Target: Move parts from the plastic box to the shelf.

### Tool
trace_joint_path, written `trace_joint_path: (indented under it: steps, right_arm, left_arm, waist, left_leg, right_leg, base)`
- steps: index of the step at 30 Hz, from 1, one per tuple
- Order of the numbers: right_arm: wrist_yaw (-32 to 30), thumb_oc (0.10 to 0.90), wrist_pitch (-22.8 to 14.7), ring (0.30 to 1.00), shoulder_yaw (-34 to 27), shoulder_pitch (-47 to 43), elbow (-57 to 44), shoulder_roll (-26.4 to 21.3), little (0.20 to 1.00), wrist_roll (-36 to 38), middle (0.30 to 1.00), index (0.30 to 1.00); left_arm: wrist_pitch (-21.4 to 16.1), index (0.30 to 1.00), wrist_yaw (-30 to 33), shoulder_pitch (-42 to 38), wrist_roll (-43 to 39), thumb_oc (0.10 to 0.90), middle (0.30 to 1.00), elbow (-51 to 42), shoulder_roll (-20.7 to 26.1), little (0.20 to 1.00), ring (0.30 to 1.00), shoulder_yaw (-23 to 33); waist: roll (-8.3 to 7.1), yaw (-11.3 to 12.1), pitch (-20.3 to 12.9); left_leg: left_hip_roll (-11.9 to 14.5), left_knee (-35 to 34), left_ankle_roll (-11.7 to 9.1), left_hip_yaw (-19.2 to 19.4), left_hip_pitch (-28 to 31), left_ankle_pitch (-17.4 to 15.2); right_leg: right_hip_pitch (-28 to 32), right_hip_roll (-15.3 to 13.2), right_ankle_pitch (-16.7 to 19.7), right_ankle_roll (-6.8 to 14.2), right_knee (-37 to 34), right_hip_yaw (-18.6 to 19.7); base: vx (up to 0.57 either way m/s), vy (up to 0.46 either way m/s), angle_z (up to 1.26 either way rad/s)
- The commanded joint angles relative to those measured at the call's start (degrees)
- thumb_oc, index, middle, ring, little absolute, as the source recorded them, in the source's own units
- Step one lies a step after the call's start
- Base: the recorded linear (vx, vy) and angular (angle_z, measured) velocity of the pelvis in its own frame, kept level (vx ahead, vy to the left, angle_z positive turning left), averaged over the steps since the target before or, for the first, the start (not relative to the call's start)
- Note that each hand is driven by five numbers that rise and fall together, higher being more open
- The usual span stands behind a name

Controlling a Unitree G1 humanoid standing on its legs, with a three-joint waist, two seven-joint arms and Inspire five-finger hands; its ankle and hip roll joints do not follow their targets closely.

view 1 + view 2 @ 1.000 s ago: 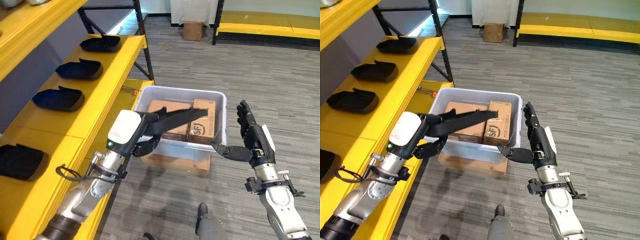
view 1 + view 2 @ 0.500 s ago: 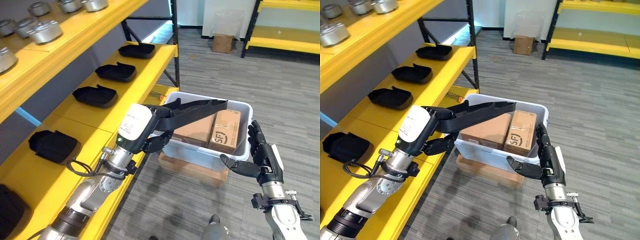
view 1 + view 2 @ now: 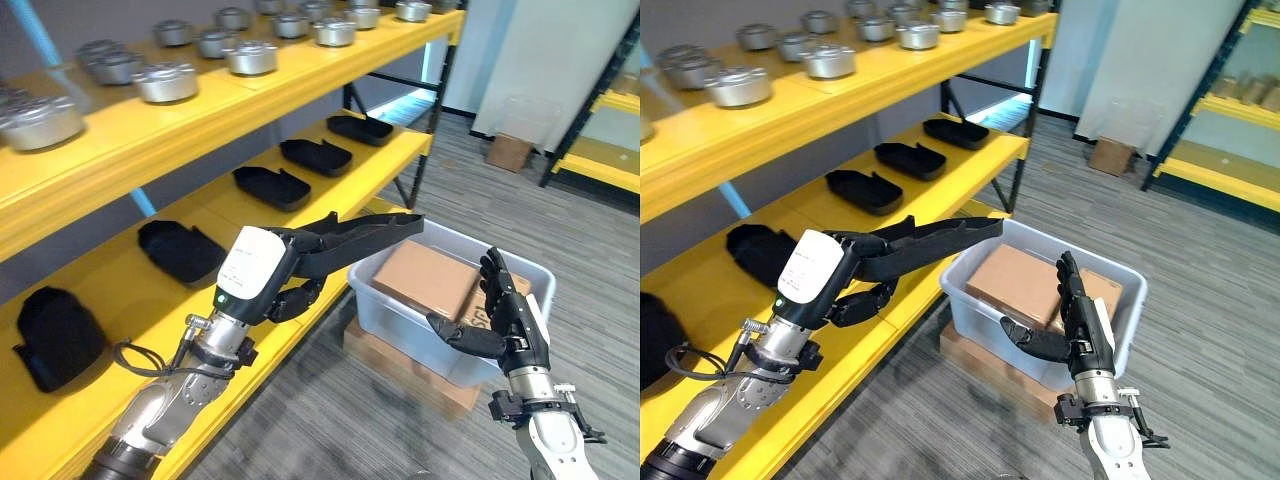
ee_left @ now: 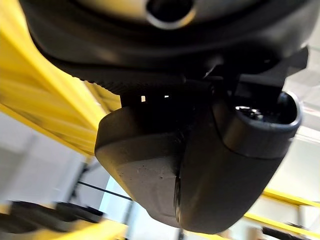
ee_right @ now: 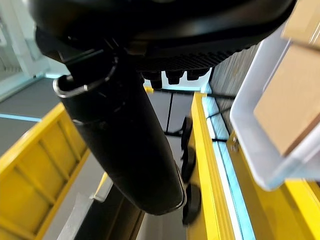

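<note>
I see the left robot hand (image 3: 300, 265) raised with its fingers closed on a long flat black part (image 3: 365, 235) reaching past the fingertips toward the plastic box (image 3: 400, 320); the thumb curls below. The hand grips the part. The left wrist view gives me the thumb close up, with yellow shelf rails beyond.

The right robot hand (image 3: 1075, 320) stands upright and released, fingers straight, thumb out, just in front of the box wall. Its wrist view shows the box rim and cardboard inside, from above.

Beyond the left robot hand, the yellow shelf (image 3: 330, 175) carries black parts in a row (image 3: 905, 158). Above them, metal tins (image 3: 825, 60) line the upper level. Cardboard boxes (image 3: 425, 285) fill the plastic box, which rests on a flat carton (image 3: 400, 362) on the floor.
</note>
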Motion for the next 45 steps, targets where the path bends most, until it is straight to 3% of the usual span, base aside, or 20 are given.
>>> trace_joint_path:
  steps: [1, 2, 3, 4, 6, 7, 8, 15, 24, 29, 31, 32, 33, 34, 35, 36, 38, 39, 41, 45]
  right_arm:
    - [-0.5, 0.9, -4.8, 1.0, -1.2, -7.5, -1.2, 0.1, 1.0, -1.0, 1.0, 1.0]
    - [0.4, 0.9, -4.7, 1.0, -1.2, -6.9, -1.3, -0.1, 1.0, -0.3, 1.0, 1.0]
    - [1.1, 0.9, -5.1, 1.0, -1.8, -5.9, -1.4, -0.2, 1.0, 0.5, 1.0, 1.0]
    - [1.5, 0.9, -5.1, 1.0, -2.5, -4.8, -1.6, -0.2, 1.0, 0.8, 1.0, 1.0]
    - [1.8, 0.9, -5.4, 1.0, -3.4, -3.7, -1.8, -0.3, 1.0, 1.2, 1.0, 1.0]
    - [2.4, 0.9, -5.6, 1.0, -4.5, -2.4, -2.2, 0.2, 1.0, 1.5, 1.0, 1.0]
    - [2.4, 0.9, -5.7, 1.0, -4.8, -2.2, -2.3, 0.4, 1.0, 1.5, 1.0, 1.0]
    - [2.8, 0.9, -5.8, 1.0, -5.3, -2.1, -1.7, 0.2, 1.0, 1.4, 1.0, 1.0]
    - [3.6, 0.9, -5.6, 1.0, -5.1, -3.2, -2.1, -0.9, 1.0, 2.1, 1.0, 1.0]
    - [3.4, 0.9, -5.9, 1.0, -5.6, -4.9, -2.7, -3.2, 1.0, 3.8, 1.0, 1.0]
    - [2.7, 0.9, -6.1, 1.0, -5.9, -6.5, -2.9, -4.2, 1.0, 3.4, 1.0, 1.0]
    - [2.2, 0.9, -6.2, 1.0, -5.5, -7.2, -3.2, -4.2, 1.0, 3.1, 1.0, 1.0]
    - [2.1, 0.9, -6.2, 1.0, -5.3, -7.2, -3.2, -4.3, 1.0, 3.0, 1.0, 1.0]
    - [2.0, 0.9, -6.2, 1.0, -5.0, -7.3, -3.6, -4.2, 1.0, 2.9, 1.0, 1.0]
    - [1.9, 0.9, -6.5, 1.0, -4.2, -7.2, -3.9, -4.3, 1.0, 3.1, 1.0, 1.0]
    - [1.3, 0.9, -7.0, 1.0, -4.0, -7.4, -4.3, -4.5, 1.0, 3.3, 1.0, 1.0]
    - [0.7, 0.9, -7.7, 1.0, -4.0, -7.1, -4.2, -4.2, 1.0, 4.4, 1.0, 1.0]
    - [0.2, 0.9, -8.1, 1.0, -4.4, -6.8, -4.4, -4.3, 1.0, 4.5, 1.0, 1.0]
    - [-0.1, 0.9, -8.6, 1.0, -5.1, -5.8, -4.1, -3.8, 1.0, 4.9, 1.0, 1.0]
    - [-0.7, 0.9, -8.8, 1.0, -5.6, -5.1, -4.1, -2.9, 1.0, 4.2, 1.0, 1.0]
  left_arm:
    - [-1.0, 0.3, 7.5, -6.8, -0.6, 0.4, 0.3, -7.0, 1.3, 0.3, 0.3, 7.0]
    - [-1.2, 0.3, 7.6, -7.5, -1.6, 0.4, 0.3, -4.8, 0.8, 0.3, 0.3, 6.0]
    - [-1.4, 0.3, 7.3, -8.1, -1.8, 0.4, 0.3, -3.7, 0.5, 0.3, 0.3, 5.3]
    - [-1.7, 0.3, 6.3, -8.6, -2.9, 0.4, 0.3, -2.8, -0.5, 0.3, 0.3, 4.6]
    - [-1.9, 0.3, 5.4, -9.0, -3.3, 0.4, 0.3, -2.5, -0.9, 0.3, 0.3, 4.4]
    - [-1.9, 0.3, 3.8, -9.7, -4.1, 0.4, 0.3, -1.8, -2.2, 0.3, 0.3, 3.7]
    - [-1.7, 0.3, 3.6, -10.2, -4.6, 0.4, 0.3, -1.4, -2.6, 0.3, 0.3, 3.3]
    - [-1.8, 0.3, 1.9, -9.3, -5.6, 0.4, 0.3, -1.8, -3.7, 0.3, 0.3, 4.4]
    - [-1.9, 0.3, 0.5, -8.0, -7.4, 0.4, 0.3, -2.8, -4.4, 0.3, 0.3, 5.2]
    - [-2.1, 0.3, 0.6, -9.8, -7.5, 0.4, 0.3, -3.1, -4.2, 0.3, 0.3, 4.2]
    - [-2.3, 0.3, 0.6, -11.0, -7.9, 0.4, 0.3, -3.7, -4.0, 0.3, 0.3, 3.7]
    - [-2.7, 0.3, 0.8, -10.9, -8.0, 0.4, 0.3, -4.2, -3.6, 0.3, 0.3, 3.9]
    - [-2.7, 0.3, 0.8, -10.7, -8.1, 0.4, 0.3, -4.3, -3.6, 0.3, 0.3, 4.1]
    - [-2.7, 0.3, 1.0, -10.2, -8.1, 0.4, 0.3, -4.3, -3.7, 0.3, 0.3, 4.3]
    - [-2.7, 0.3, 1.8, -10.2, -8.5, 0.4, 0.3, -4.2, -3.8, 0.3, 0.3, 4.6]
    - [-2.6, 0.3, 2.3, -11.0, -8.9, 0.4, 0.3, -4.2, -3.9, 0.3, 0.3, 4.6]
    - [-2.1, 0.3, 3.1, -12.5, -8.4, 0.4, 0.3, -4.3, -3.9, 0.3, 0.3, 4.2]
    - [-2.1, 0.3, 3.3, -13.2, -8.3, 0.4, 0.3, -4.5, -3.8, 0.3, 0.3, 3.9]
    - [-2.6, 0.3, 3.6, -13.3, -7.7, 0.4, 0.3, -4.7, -3.5, 0.3, 0.3, 3.5]
    - [-2.8, 0.3, 3.4, -13.1, -7.6, 0.4, 0.3, -4.9, -2.1, 0.3, 0.3, 3.7]
  waist:
    - [0.59, -1.8, 0.1]
    - [0.53, -5.4, 0.5]
    - [0.64, -6.3, 0.2]
    - [0.64, -7.0, 0.1]
    - [0.4, -7.0, -0.3]
    - [0.19, -6.8, -0.9]
    - [-0.01, -6.4, -1.2]
    - [-0.63, -4.6, -2.8]
    - [0.02, -3.2, -2.7]
    - [-0.3, -2.3, 1.1]
    - [-0.25, -3.2, 2.3]
    - [-0.12, -4.1, 2.3]
    - [-0.02, -4.0, 2.3]
    - [0.5, -4.1, 2.0]
    - [1.65, -4.0, 2.1]
    - [2.35, -4.2, 2.2]
    - [3.64, -5.6, 2.4]
    - [4.7, -6.0, 2.6]
    - [6.53, -6.1, 2.8]
    - [6.97, -4.9, 2.5]
  left_leg:
    - [0.9, -0.3, -2.0, 2.7, 6.5, -8.3]
    - [1.0, -0.3, -1.5, 0.6, 5.5, -6.4]
    - [1.2, -0.3, -1.6, -0.6, 4.9, -5.8]
    - [1.1, -0.3, -1.5, -2.1, 4.4, -5.9]
    - [0.8, -0.3, -1.5, -2.8, 3.6, -5.4]
    - [0.5, -0.3, -1.5, -4.2, 2.2, -5.0]
    - [0.4, -0.3, -1.7, -4.4, 1.5, -4.5]
    - [1.1, -0.3, -2.6, -4.8, 0.9, -3.9]
    - [3.0, -0.1, -3.9, -5.4, 2.8, -3.2]
    - [3.0, 12.0, -5.7, -7.9, -4.3, -5.0]
    - [5.1, 17.9, -6.5, -7.4, -7.0, -5.8]
    - [9.7, 16.6, -7.1, -6.3, -5.4, -4.9]
    - [9.9, 15.9, -7.3, -6.0, -5.0, -4.7]
    - [12.3, 13.6, -8.0, -5.7, -3.4, -2.5]
    - [18.8, 9.6, -9.4, -5.6, -2.6, 4.9]
    - [22.3, 6.2, -10.0, -6.0, -2.7, 10.0]
    - [26.6, 2.6, -11.8, -1.2, -1.4, 15.6]
    - [27.9, 0.5, -13.4, 2.3, -0.5, 18.2]
    - [29.4, -0.2, -15.3, 6.6, 0.5, 18.0]
    - [28.6, 0.3, -15.2, 7.8, 0.7, 14.8]
  right_leg:
    - [-5.6, 3.6, 11.0, 6.8, -5.8, 11.5]
    - [-9.9, 11.2, 7.5, 4.6, -5.2, 27.6]
    - [-10.6, 16.3, 4.0, 3.4, -4.6, 34.4]
    - [-10.2, 19.6, 1.2, 2.7, -4.5, 38.0]
    - [-9.9, 21.2, -0.4, 1.8, -5.2, 38.8]
    - [-9.6, 23.5, -2.0, 0.9, -6.9, 37.9]
    - [-9.7, 23.1, -1.2, 0.9, -8.6, 35.9]
    - [-5.7, 22.7, -0.8, 1.0, -15.1, 34.9]
    - [-3.6, 23.8, -3.5, -0.7, -14.4, 33.8]
    - [-4.1, 22.8, -4.7, -2.6, -12.0, 31.8]
    - [-6.4, 21.8, -5.0, -3.2, -9.1, 30.0]
    - [-8.1, 20.7, -5.1, -3.0, -7.8, 30.0]
    - [-8.3, 20.9, -5.4, -3.1, -7.4, 30.3]
    - [-9.1, 21.0, -5.9, -2.8, -7.1, 30.6]
    - [-11.4, 20.0, -6.7, -1.5, -5.5, 30.7]
    - [-14.4, 19.2, -7.3, -1.3, -2.7, 30.3]
    - [-18.3, 16.9, -8.1, -0.2, 1.5, 28.4]
    - [-20.4, 16.3, -8.9, 0.1, 4.5, 27.3]
    - [-22.8, 16.1, -9.2, 0.9, 7.4, 26.8]
    - [-21.9, 14.4, -9.3, 2.3, 7.8, 27.4]
  base:
    - [-0.06, 0.14, 0.56]
    - [-0.04, 0.172, 0.74]
    - [0.0, 0.193, 1.0]
    - [0.03, 0.082, 0.9]
    - [0.01, 0.033, 0.81]
    - [0.0, -0.027, 0.78]
    - [-0.02, -0.077, 0.75]
    - [0.01, -0.062, 0.43]
    - [0.03, -0.111, 0.05]
    - [-0.1, -0.138, 0.23]
    - [-0.16, -0.015, 1.06]
    - [-0.07, 0.059, 1.22]
    - [-0.01, 0.095, 0.68]
    - [-0.03, 0.16, 0.23]
    - [-0.11, 0.251, 0.06]
    - [-0.19, 0.315, 0.17]
    - [-0.15, 0.252, 0.16]
    - [-0.07, 0.191, 0.43]
    - [0.0, 0.156, 0.54]
    - [0.12, 0.175, 0.11]
